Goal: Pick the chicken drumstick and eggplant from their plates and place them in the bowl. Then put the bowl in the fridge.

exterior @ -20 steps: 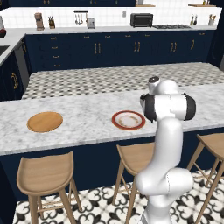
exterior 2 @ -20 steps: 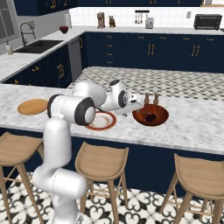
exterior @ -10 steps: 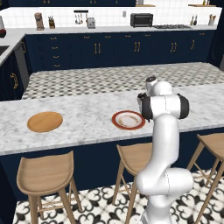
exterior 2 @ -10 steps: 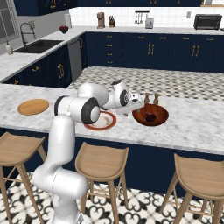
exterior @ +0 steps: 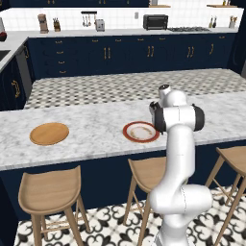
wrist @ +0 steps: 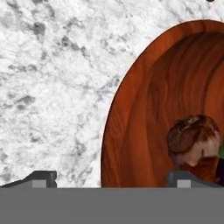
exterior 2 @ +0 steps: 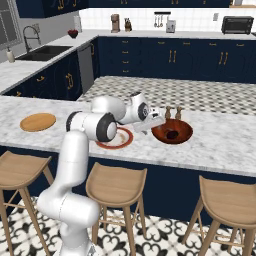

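Swinging closer, the white arm's two-finger gripper (wrist: pixel 112 180) now straddles the rim of the deep reddish-brown wooden bowl (wrist: pixel 144 109), fingers (wrist: pixel 41 178) wide apart and empty; the reddish-brown chicken drumstick (wrist: pixel 192 135) lies inside, just beyond one fingertip. Next, probably clamp the rim, then lift toward the fridge

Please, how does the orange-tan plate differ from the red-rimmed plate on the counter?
The orange-tan plate is one plain colour; the red-rimmed plate has a pale centre inside a wide red-brown rim. The orange-tan plate lies far to the arm's left; the red-rimmed plate lies right beside the arm. Both are round, flat and bare of food.
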Controlling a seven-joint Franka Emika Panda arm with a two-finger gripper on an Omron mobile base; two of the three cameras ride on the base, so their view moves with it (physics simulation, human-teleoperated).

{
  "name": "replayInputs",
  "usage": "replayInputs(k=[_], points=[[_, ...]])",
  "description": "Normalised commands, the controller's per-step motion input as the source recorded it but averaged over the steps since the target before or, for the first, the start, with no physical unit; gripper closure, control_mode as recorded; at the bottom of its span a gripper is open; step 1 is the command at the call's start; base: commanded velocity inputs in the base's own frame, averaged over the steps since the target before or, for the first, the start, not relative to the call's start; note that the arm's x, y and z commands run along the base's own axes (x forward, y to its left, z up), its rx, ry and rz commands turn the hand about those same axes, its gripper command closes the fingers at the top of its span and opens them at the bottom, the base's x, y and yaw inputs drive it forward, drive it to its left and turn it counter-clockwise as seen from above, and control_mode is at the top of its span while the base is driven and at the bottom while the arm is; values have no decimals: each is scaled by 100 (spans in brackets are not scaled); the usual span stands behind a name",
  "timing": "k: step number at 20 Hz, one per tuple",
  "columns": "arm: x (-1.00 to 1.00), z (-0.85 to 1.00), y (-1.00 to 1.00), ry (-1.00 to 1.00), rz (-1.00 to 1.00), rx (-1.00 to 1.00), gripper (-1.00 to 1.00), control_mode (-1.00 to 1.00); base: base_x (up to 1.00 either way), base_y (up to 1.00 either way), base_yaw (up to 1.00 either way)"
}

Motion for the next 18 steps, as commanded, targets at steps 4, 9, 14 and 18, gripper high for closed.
replayInputs(k=[4,9,14,18], points=[[1,-13,-17,1,0,0,-100,-100,0,0,0],[0,-20,-7,0,0,0,-100,-100,0,0,0],[0,-7,0,0,0,0,100,-100,0,0,0],[0,0,0,0,0,0,100,-100,0,0,0]])
